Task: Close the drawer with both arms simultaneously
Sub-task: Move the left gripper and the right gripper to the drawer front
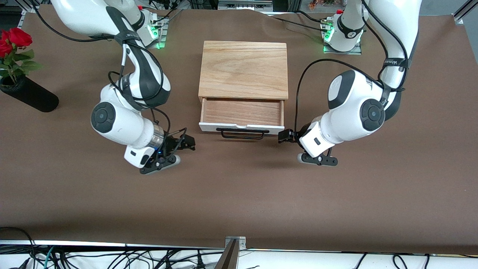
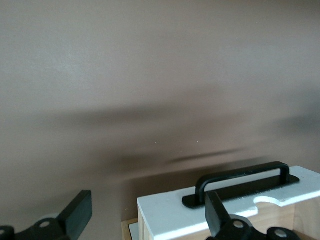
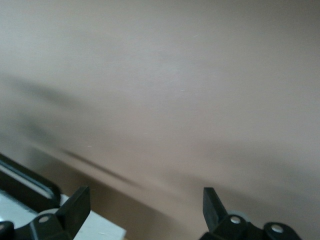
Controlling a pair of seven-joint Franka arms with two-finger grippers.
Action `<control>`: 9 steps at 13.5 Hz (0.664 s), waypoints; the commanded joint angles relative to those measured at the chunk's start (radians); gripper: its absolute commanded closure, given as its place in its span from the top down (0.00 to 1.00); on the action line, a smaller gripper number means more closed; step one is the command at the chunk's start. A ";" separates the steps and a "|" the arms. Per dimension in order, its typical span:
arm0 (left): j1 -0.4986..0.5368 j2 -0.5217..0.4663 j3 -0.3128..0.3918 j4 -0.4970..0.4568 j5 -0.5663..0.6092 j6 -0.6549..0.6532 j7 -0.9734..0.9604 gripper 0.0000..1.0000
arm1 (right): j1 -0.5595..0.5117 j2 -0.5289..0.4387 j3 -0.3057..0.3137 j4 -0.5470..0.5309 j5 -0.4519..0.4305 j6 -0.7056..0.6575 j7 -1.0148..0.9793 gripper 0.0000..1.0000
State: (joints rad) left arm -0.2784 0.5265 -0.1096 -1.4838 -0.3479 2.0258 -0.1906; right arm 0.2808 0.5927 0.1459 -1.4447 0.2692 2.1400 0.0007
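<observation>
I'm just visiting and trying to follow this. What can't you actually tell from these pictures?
- Front view: whether the left hand touches the drawer; its own wrist covers the gap.
- Left wrist view: the drawer's inside is cut off by the picture edge.
- Right wrist view: only a corner of the drawer front shows at the edge; the table is blurred.
- Front view: the box hides how deep the drawer runs.

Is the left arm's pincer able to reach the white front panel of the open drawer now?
Probably yes. The left pincer, open, hovers right at the corner of the drawer's white front panel, toward the left arm's end. Nothing lies between them. The right pincer, also open, waits near the panel's other corner.
</observation>
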 commanded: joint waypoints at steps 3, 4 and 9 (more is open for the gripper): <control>-0.037 0.038 0.007 0.026 -0.103 0.065 0.019 1.00 | 0.052 0.038 0.000 0.024 0.088 -0.006 0.038 1.00; -0.053 0.065 0.005 0.028 -0.105 0.073 0.020 1.00 | 0.057 0.045 0.000 0.023 0.090 -0.009 0.038 1.00; -0.087 0.109 0.002 0.036 -0.106 0.129 0.020 1.00 | 0.113 0.093 0.000 0.023 0.096 -0.014 0.039 1.00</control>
State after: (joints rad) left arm -0.3517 0.6096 -0.1114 -1.4801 -0.4244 2.1368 -0.1859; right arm 0.3744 0.6625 0.1477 -1.4425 0.3468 2.1372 0.0295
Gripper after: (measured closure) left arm 0.000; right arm 0.000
